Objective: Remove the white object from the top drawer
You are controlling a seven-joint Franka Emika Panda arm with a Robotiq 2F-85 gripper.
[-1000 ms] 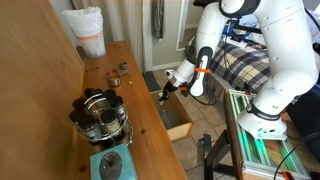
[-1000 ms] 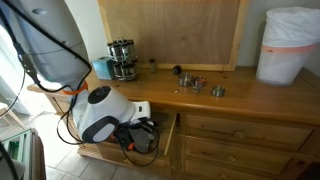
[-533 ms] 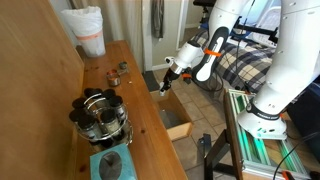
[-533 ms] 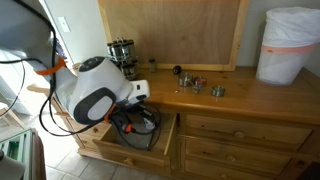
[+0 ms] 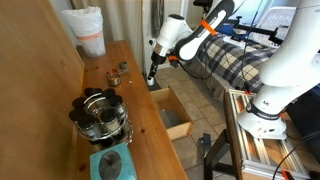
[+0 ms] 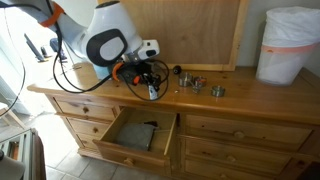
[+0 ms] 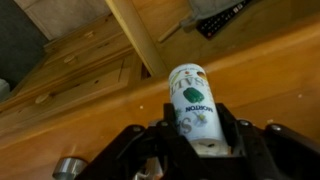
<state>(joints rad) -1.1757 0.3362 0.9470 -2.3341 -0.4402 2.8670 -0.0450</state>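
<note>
My gripper (image 7: 196,132) is shut on the white object (image 7: 194,100), a small white cylinder with a white label showing vegetables. In both exterior views the gripper (image 5: 152,80) (image 6: 152,90) hangs above the open top drawer (image 5: 178,122) (image 6: 133,147), about level with the dresser top's front edge. The white object (image 6: 153,91) shows as a small pale tip between the fingers. The drawer is a shallow light-brown wooden box, pulled out, with a small dark item (image 6: 151,125) lying inside.
On the dresser top stand a big white bucket (image 5: 87,31) (image 6: 291,45), a rack of glass spice jars, small metal bits (image 5: 115,72) (image 6: 193,82) and a blue item (image 5: 110,163). A bed with a plaid blanket (image 5: 235,65) stands beside the dresser.
The gripper has risen out of the open drawer with the white object in it, up to the level of the dresser top. The drawer stays open.
</note>
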